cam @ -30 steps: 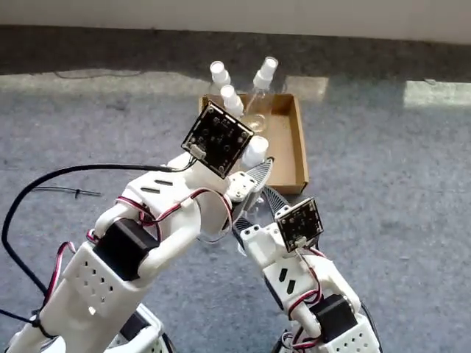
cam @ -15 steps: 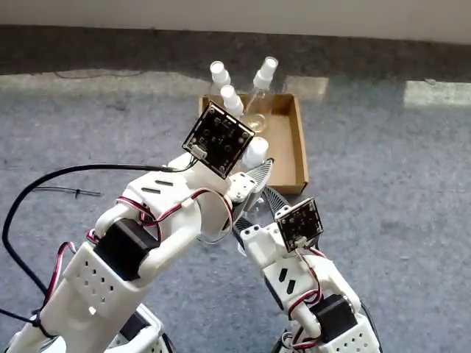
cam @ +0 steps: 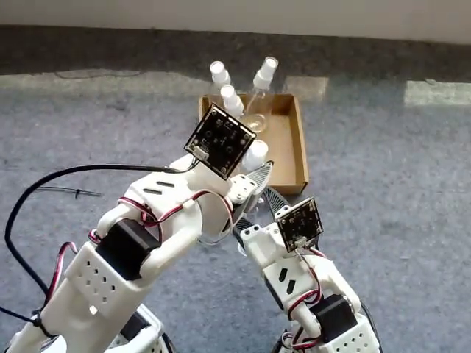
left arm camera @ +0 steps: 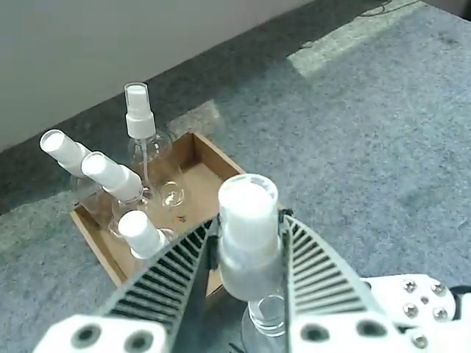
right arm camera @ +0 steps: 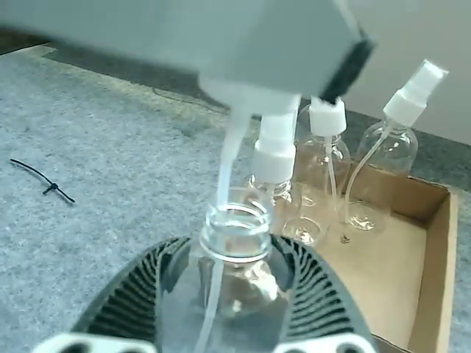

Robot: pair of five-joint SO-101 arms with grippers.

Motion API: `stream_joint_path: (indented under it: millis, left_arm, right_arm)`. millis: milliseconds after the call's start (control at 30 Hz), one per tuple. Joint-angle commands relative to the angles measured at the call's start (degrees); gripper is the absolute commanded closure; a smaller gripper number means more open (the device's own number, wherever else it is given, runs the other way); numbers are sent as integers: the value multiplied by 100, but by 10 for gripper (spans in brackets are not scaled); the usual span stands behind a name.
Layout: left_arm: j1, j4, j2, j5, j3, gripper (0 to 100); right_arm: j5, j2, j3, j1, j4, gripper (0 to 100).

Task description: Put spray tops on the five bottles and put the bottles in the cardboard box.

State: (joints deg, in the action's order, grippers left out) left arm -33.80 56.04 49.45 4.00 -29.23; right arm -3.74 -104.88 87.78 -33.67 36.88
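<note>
Gripping a white spray top (left arm camera: 249, 209) between its ribbed fingers, the left end effector (left arm camera: 249, 226) hangs directly above the open neck of a clear bottle (right arm camera: 235, 232). The right end effector (right arm camera: 235, 256) is clenched on that bottle's body, holding it upright just above the grey tabletop (cam: 383, 206). In the right wrist view the top's thin dip tube (right arm camera: 229, 165) runs down through the neck and into the bottle. The cap itself sits clear of the rim and is not seated.

In the high view the two arms meet near the front edge of the cardboard box (cam: 298, 147), with the left arm reaching over the right. Four more bottles, each already fitted with a spray top, are clustered in the box towards its left side. One stands upright (left arm camera: 140, 121), two lean side by side (left arm camera: 62, 151) (left arm camera: 110, 175), and the fourth (left arm camera: 140, 232) is nearest the held spray top. The box's right half shows bare cardboard floor.

A black cable tie (right arm camera: 44, 184) lies on the tabletop, well apart from the box, on the left arm's side. A black cable (cam: 66, 173) loops through the air beside that arm.
</note>
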Motion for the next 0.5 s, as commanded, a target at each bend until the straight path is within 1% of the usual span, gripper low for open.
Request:
stream_joint_path:
  millis: [0, 67, 133, 300, 467]
  left_arm:
    - [127, 26, 127, -70, 31, 941]
    - [127, 26, 127, -70, 31, 875]
    - [127, 35, 127, -70, 31, 831]
    - [127, 9, 127, -70, -75, 839]
    - [207, 9, 180, -79, 198, 839]
  right_arm:
    - [9, -57, -268, 101, -145, 995]
    - [9, -57, -268, 101, -136, 995]
    - [9, -57, -268, 84, -136, 995]
    - [9, -57, -268, 110, -127, 995]
    - [9, -57, -268, 110, -127, 995]
